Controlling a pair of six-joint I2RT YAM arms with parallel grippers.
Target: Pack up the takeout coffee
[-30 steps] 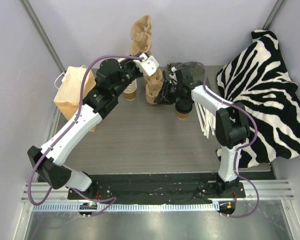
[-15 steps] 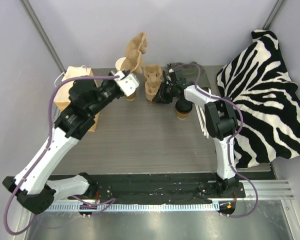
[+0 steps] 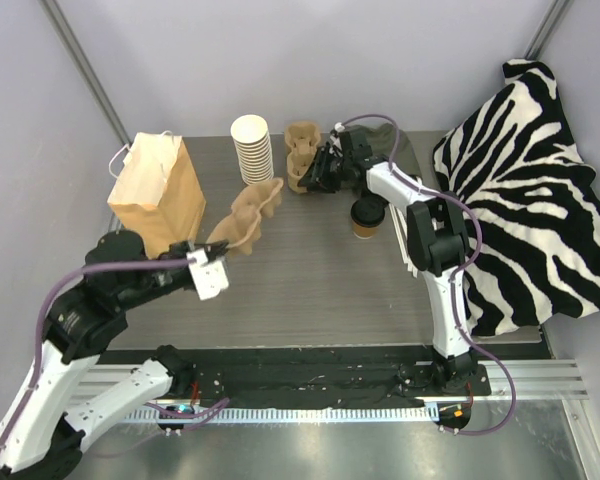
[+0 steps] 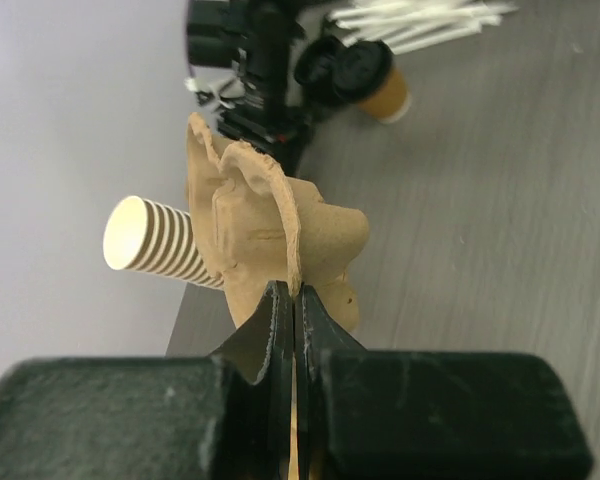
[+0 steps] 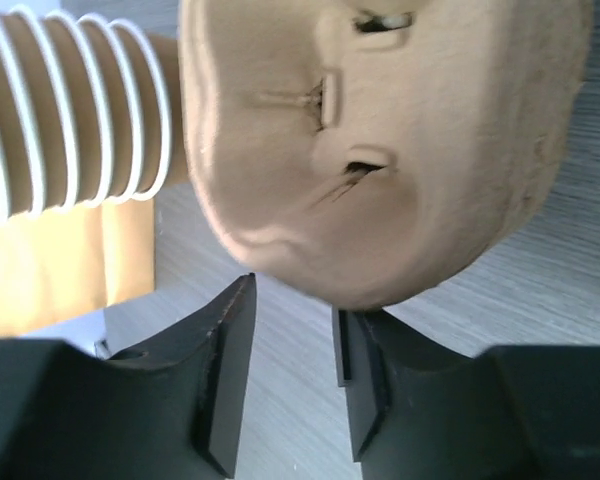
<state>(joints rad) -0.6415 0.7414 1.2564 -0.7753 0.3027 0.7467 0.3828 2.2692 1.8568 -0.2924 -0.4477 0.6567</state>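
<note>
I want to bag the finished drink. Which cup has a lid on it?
The single brown cup with the black lid, standing alone right of centre. The other cups are a nested, lidless stack with white rims at the back.

Table (image 3: 300,300): grey wood-grain
Beside left gripper (image 3: 220,256): paper bag (image 3: 160,195)
Beside right gripper (image 3: 313,178): cup stack (image 3: 252,148), pulp cup carrier (image 3: 302,150), lidded coffee cup (image 3: 367,217)

White-black arms (image 3: 447,300), purple cables (image 3: 120,267), seemingly matte-black jaws.
</note>
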